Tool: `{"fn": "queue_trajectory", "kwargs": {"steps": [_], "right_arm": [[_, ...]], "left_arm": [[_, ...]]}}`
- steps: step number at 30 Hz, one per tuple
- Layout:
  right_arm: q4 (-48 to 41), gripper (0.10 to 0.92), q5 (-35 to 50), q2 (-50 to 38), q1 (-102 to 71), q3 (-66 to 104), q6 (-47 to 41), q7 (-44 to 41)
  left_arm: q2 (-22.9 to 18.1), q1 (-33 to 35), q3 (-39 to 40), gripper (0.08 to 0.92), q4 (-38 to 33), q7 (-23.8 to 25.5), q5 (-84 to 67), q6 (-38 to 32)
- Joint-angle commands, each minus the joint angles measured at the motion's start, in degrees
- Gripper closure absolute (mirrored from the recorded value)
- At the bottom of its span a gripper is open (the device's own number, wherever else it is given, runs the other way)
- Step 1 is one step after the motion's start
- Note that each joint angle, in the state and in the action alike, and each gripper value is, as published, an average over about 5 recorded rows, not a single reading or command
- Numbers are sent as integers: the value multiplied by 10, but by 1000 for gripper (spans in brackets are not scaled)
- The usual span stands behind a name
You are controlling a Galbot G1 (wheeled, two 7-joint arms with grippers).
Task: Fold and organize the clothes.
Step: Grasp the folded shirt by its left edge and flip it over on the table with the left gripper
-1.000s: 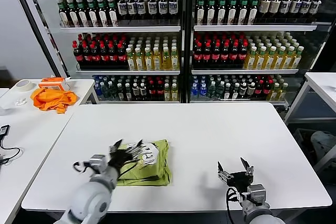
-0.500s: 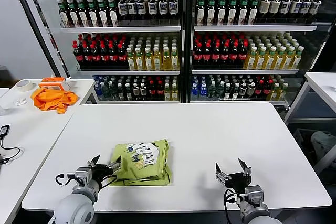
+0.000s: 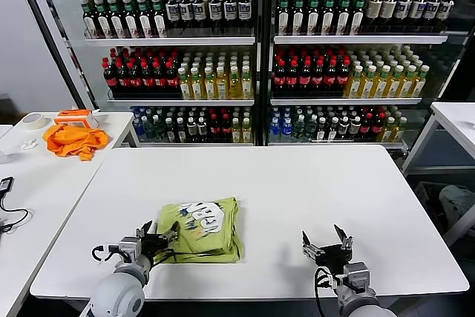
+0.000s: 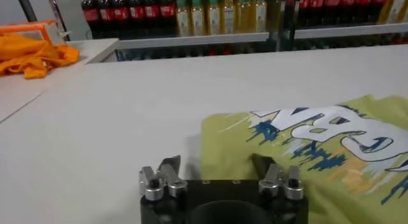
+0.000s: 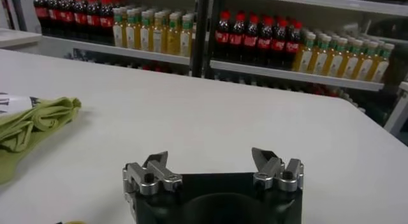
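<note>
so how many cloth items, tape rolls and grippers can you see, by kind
yellow-green T-shirt, folded on the main table: 1
orange cloth on the side table: 1
tape roll on the side table: 1
grippers: 2, the left gripper at the shirt's edge and the right gripper apart from it, open
total: 5

Right gripper [image 5: 210, 164] jaws apart over table [image 5: 210, 126], T-shirt [image 5: 29, 126] nearby.

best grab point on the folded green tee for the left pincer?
Probably the folded T-shirt's near-left corner, coming in low from its left. The layers stack there into a thick edge, and the left pincer sits open right beside it. The printed top is flat, with nothing to pinch.
</note>
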Motion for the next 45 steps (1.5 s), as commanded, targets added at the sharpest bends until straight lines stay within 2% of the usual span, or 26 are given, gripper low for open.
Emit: {"fn": "queue_trajectory", "kwargs": {"steps": [1,9,15,18,22,29,31,33,34,36,39,42,45], "right_arm": [[-2,203,0,0,3,-1,0,0],[0,203,0,-2,7,-3,-1,0],[4,203,1,-6,5,3,-1,0],[7,203,1,-6,3,7,-1,0],[8,203,2,-6,3,9,0,-1],[6,203,2,-4,16,-4,1,-1],[6,203,1,-2,19,-7,1,-1],[8,203,1,0,18,-8,1,-1],[10,203,1,0,16,-8,1,-1],[13,203,0,0,12,-7,2,-2],[18,203,0,-2,5,-2,1,-2],[25,203,0,-7,-5,9,1,-1],[31,203,-1,-11,-16,21,1,-1]], "left_arm": [[-3,1,13,398,12,-4,-11,2],[-11,17,16,632,9,1,-14,2],[11,9,-5,805,-21,36,50,-1],[50,2,-55,879,-59,51,73,13],[124,14,-165,900,-94,63,36,37],[285,137,-398,899,-58,129,-42,43],[316,160,-430,899,-46,145,-61,44],[329,159,-430,899,-46,148,-83,44],[327,153,-416,899,-56,146,-91,44],[298,131,-352,899,-92,137,-100,45],[220,96,-207,899,-158,120,-81,45],[139,77,-69,899,-194,116,-9,44],[84,59,7,899,-198,118,49,44]]}}
